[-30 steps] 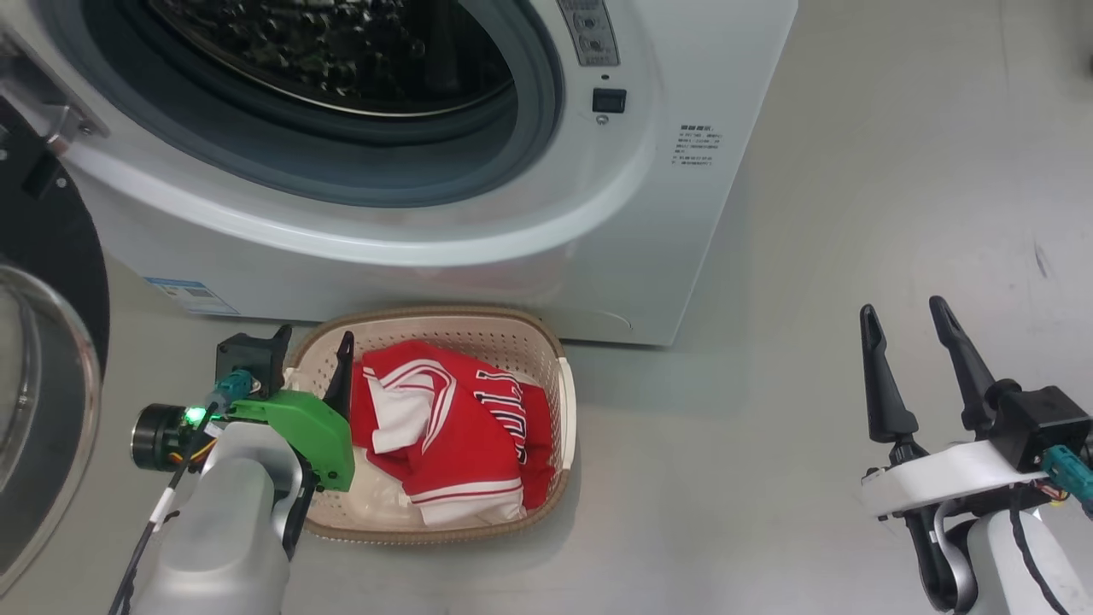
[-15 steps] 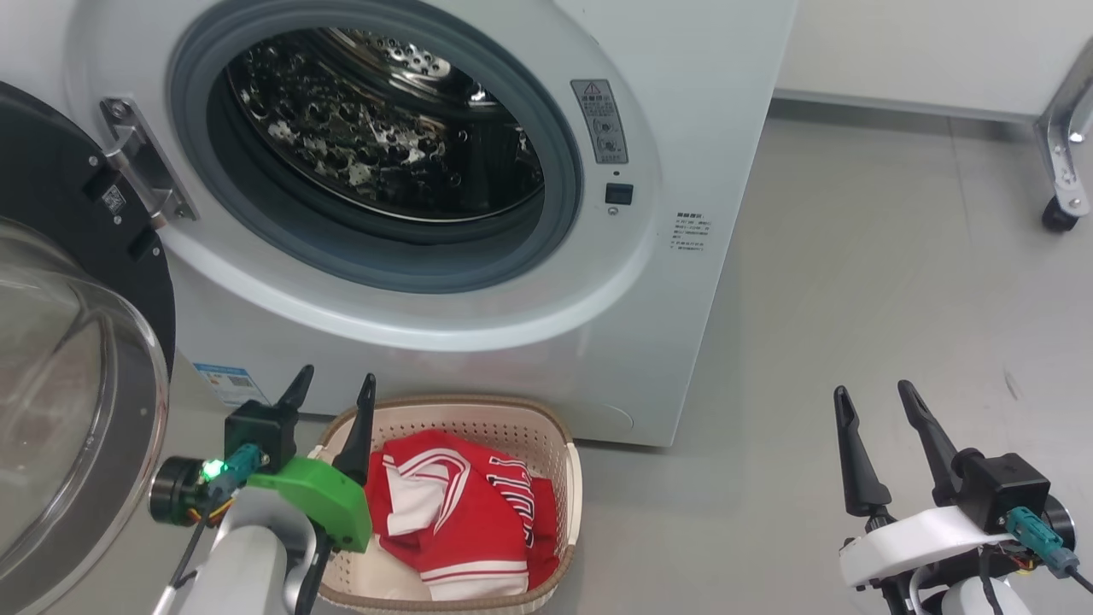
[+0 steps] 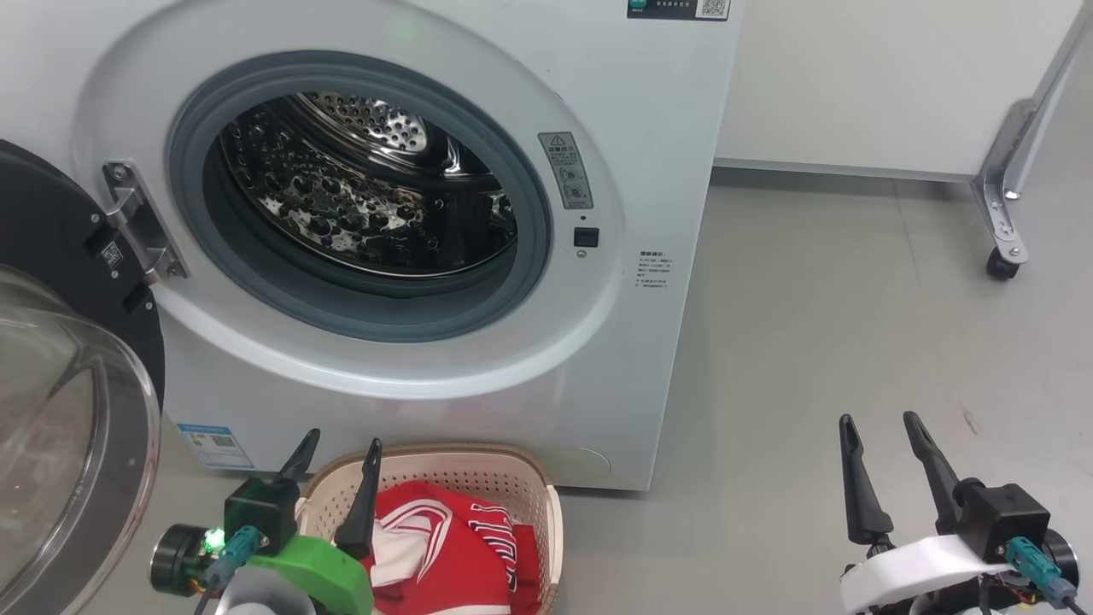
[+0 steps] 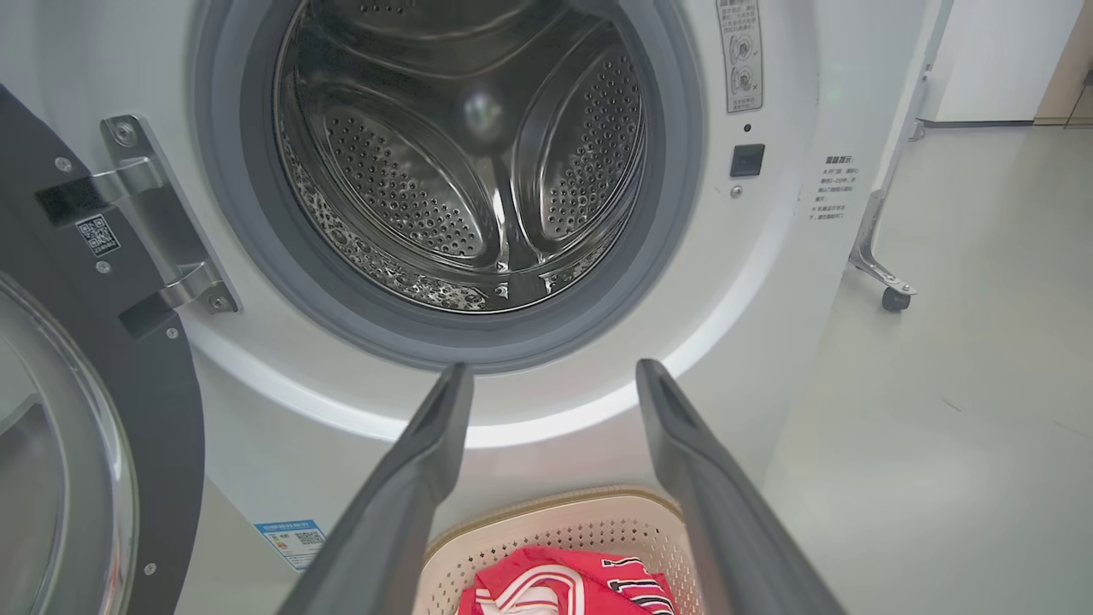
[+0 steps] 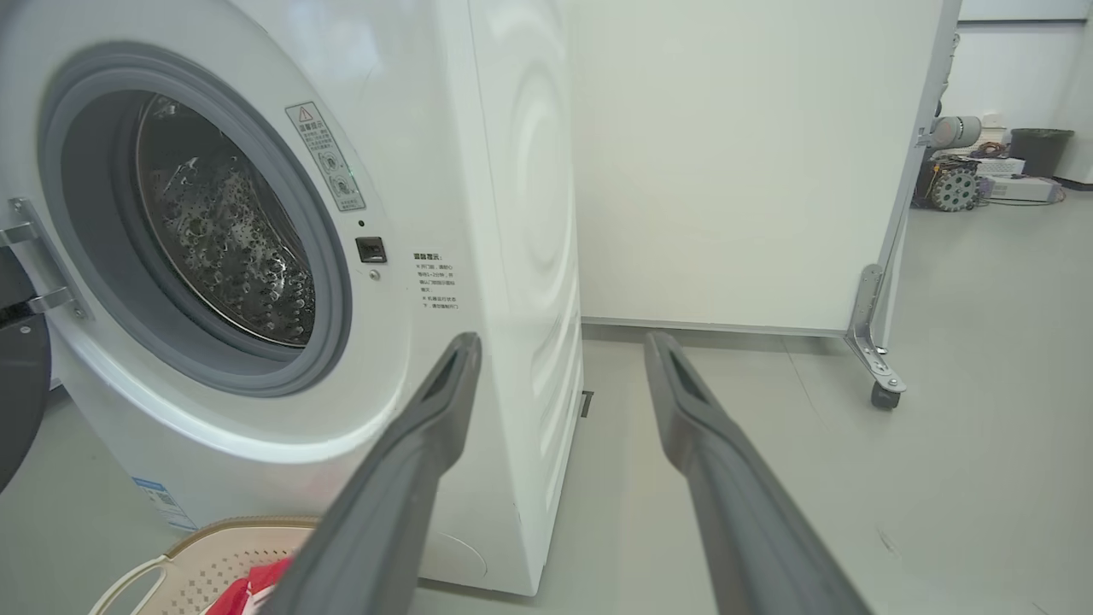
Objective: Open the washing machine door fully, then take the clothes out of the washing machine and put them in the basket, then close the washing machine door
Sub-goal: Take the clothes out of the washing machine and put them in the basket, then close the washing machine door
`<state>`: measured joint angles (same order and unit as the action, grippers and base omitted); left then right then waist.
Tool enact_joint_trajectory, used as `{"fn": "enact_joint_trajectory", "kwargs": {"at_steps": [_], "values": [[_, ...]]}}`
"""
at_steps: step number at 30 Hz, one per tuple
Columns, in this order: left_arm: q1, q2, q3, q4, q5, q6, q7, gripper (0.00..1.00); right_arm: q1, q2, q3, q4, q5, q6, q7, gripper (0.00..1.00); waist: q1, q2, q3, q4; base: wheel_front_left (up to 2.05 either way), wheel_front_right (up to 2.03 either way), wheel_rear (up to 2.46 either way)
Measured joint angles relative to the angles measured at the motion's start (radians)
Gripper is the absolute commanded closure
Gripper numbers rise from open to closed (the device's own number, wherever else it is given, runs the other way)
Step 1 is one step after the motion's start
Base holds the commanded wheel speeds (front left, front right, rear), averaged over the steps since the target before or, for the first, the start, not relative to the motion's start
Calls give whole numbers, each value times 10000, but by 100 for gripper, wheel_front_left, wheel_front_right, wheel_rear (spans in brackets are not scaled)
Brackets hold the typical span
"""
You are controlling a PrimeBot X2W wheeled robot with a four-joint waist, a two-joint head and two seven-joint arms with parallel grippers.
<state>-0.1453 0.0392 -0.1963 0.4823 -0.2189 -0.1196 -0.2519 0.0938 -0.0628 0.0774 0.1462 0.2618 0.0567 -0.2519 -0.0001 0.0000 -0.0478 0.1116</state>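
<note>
Washer [image 3: 649,128] with its round door [image 3: 51,222] swung wide open.
Red clothes [image 3: 461,547] lie in the basket [image 3: 478,465] before it; the left gripper [image 3: 343,437], over the basket, and right gripper [image 3: 878,418] both gape, holding nothing.

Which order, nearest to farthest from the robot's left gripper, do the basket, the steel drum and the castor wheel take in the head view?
1. The basket, right beside the left gripper, against its right finger.
2. The steel drum, up ahead inside the washing machine.
3. The castor wheel, far off to the right, at the foot of the white board.
</note>
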Motion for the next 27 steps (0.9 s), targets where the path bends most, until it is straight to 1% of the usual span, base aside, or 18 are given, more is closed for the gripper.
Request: {"fn": "enact_joint_trajectory", "kwargs": {"at_steps": [1, 11, 17, 27], "values": [[88, 0, 13, -109, 0, 0, 0, 0, 38, 0, -12, -4, 4, -69, 0, 0, 0, 0, -15, -25, 0, 0, 0], [691, 4, 226, -995, 2, 13, 0, 0, 130, 8, 4, -222, 4, -77, 0, 0, 0, 0, 30, -142, 0, 0, 0], [921, 4, 276, -1319, 8, 98, 0, 0, 149, 15, 12, -295, 4, -79, 0, 0, 0, 0, 70, -165, 0, 0, 0], [1131, 6, 278, -1668, 94, 102, 0, 0, 165, 21, 29, -382, 4, -81, 0, 0, 0, 0, 104, -168, 0, 0, 0]]}}
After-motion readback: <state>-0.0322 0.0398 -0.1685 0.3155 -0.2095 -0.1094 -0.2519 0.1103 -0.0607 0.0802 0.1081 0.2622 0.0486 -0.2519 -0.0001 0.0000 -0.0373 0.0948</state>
